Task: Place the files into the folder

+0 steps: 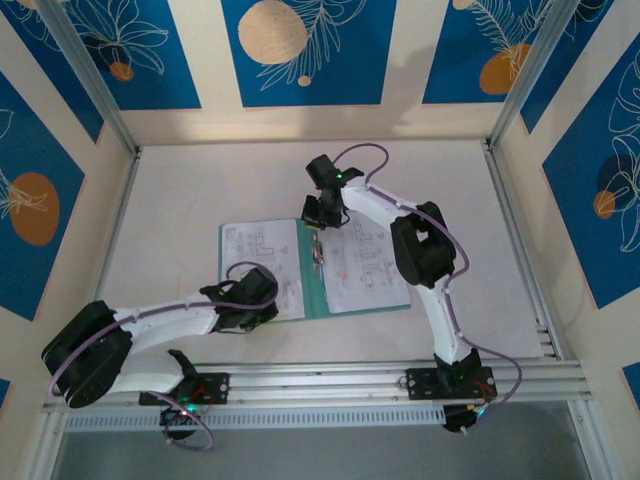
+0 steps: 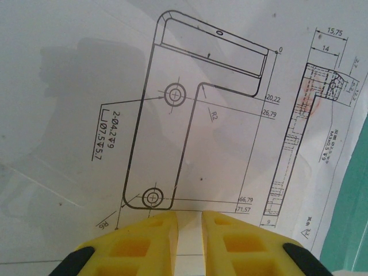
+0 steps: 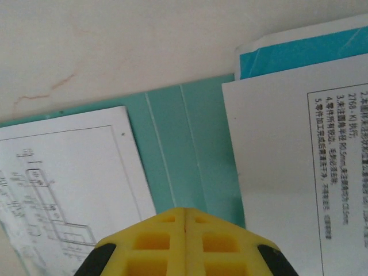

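The left gripper (image 2: 190, 244), at the bottom edge of its wrist view, has its fingers a narrow slit apart with nothing visibly between them. It is close over the files (image 2: 190, 115), here a printed drawing sheet, and the folder (image 2: 352, 218) shows as a teal strip at lower right. The right gripper (image 3: 185, 241) is pressed together on nothing, above the folder's bare spine with a sheet on either side. From above, the files lie on both leaves of the open folder at frame centre, the clip (image 1: 318, 250) between them. The likely trouble is a fingertip dragging a loose sheet, skewing or creasing it or pushing it over the folder's edge onto the table (image 1: 180, 200). A closing leaf could then catch the stray corner.
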### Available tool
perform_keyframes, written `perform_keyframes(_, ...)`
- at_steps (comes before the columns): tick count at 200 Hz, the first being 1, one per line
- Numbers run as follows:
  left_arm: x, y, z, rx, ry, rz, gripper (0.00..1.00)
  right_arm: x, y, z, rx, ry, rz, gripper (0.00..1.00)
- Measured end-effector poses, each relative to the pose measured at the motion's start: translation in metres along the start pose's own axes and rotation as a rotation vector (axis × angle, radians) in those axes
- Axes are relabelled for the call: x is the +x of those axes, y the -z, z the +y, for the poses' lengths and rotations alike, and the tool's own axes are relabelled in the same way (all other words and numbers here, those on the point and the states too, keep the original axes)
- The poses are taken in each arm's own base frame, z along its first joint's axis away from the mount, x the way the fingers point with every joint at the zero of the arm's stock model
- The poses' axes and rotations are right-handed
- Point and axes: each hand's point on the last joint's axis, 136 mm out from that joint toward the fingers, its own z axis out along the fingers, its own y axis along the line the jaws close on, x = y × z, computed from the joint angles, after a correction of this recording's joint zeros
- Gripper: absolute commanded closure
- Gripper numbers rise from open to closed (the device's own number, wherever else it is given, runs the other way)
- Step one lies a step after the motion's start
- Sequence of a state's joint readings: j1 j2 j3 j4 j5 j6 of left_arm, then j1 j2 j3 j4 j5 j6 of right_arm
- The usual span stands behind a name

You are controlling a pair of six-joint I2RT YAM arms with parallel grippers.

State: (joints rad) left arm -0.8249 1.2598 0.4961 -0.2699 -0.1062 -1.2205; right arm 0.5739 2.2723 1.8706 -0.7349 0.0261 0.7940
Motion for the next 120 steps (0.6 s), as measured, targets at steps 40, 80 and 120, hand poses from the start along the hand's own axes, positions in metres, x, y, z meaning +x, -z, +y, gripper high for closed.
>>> perform_keyframes(40, 0.0000, 0.0000, 0.0000, 0.000, 0.000, 0.000, 0.81, 0.0058, -0.0088, -0.0070, 0.028, 0.012, 0.030, 0.95)
perform_keyframes(80, 0.0001, -0.0001, 0.0001, 0.000, 0.000, 0.000, 0.81, 0.0076, -0.0087, -0.0086, 0.034, 0.028, 0.038, 0.95)
perform_keyframes(120, 0.0001, 0.0000, 0.0000, 0.000, 0.000, 0.000, 0.81, 0.0085, -0.0087, -0.0077, 0.028, 0.043, 0.044, 0.96)
